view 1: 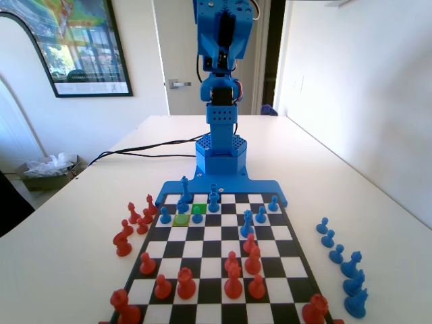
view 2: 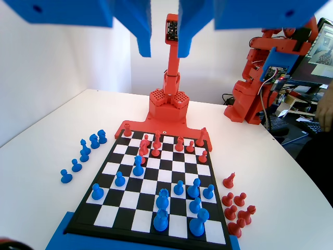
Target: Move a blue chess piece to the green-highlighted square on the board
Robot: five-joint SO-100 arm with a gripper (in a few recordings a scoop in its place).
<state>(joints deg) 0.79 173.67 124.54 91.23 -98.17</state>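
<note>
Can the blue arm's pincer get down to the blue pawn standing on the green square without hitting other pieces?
Probably yes. The pincer hangs open high above the board, and the blue pawn has clear space above, though blue neighbours stand close.

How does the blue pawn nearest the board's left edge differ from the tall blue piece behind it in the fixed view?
The blue pawn is short with a round head; the tall blue piece is slimmer and clearly taller. The pawn stands farther from the blue arm than the tall piece. Both are blue and upright.
</note>
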